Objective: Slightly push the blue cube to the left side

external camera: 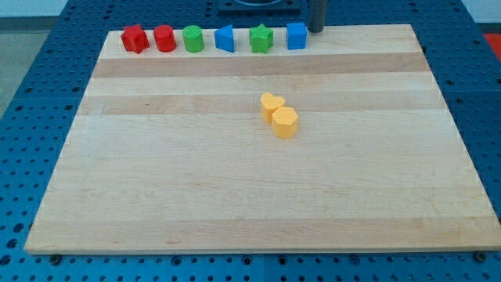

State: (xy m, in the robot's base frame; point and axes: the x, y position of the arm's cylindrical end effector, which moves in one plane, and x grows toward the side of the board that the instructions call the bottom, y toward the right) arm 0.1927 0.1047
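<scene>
The blue cube [296,35] stands at the right end of a row of blocks along the top edge of the wooden board [258,196]. My rod comes down at the view's top, and my tip [316,30] is just to the right of the blue cube, slightly behind it, with a small gap between them. To the left of the cube in the row are a green star-like block [261,38], a blue wedge-shaped block [225,38], a green cylinder [192,38], a red cylinder [164,38] and a red star-like block [135,38].
Two yellow blocks touch each other near the board's middle: a heart-like one [272,104] and a hexagonal one [285,122]. A blue pegboard table [31,94] surrounds the board.
</scene>
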